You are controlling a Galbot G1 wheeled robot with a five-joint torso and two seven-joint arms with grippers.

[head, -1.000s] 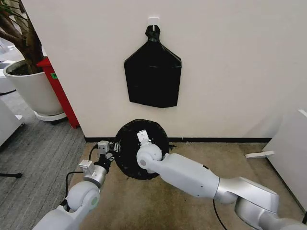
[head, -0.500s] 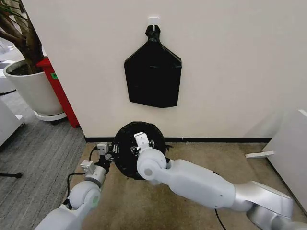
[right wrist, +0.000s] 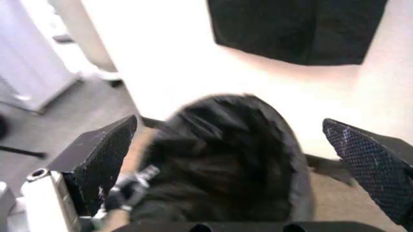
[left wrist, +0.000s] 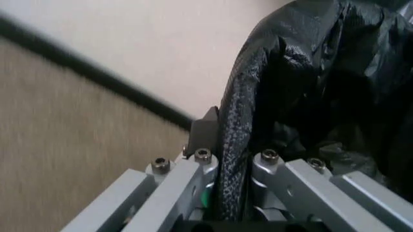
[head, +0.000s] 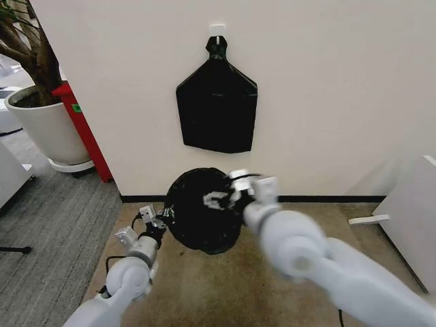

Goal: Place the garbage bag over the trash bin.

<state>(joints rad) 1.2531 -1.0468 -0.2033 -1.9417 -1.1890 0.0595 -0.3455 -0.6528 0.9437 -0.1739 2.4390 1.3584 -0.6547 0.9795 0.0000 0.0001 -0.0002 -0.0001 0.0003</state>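
Note:
The glossy black garbage bag (head: 197, 221) lines and covers the round trash bin on the floor against the wall; the bin's own surface is hidden under the plastic. My left gripper (head: 158, 219) is at the bin's left rim. In the left wrist view it (left wrist: 232, 193) is shut on the bag's rolled edge (left wrist: 235, 121). My right gripper (head: 221, 199) hovers blurred over the bin's mouth, near its right side. In the right wrist view its fingers (right wrist: 106, 154) stand wide apart and hold nothing, with the bag (right wrist: 226, 164) below them.
A flat black bag bundle (head: 216, 105) hangs from a wall hook above the bin. At the left stand a white plant pot (head: 44, 126) and a red panel (head: 85, 133). A white cabinet (head: 412, 218) is at the right, with a white strip (head: 368, 219) on the floor beside it.
My right arm has swung out of the bin's mouth toward the right and closer to the camera, its gripper now above the right rim. The left gripper stays on the left rim.

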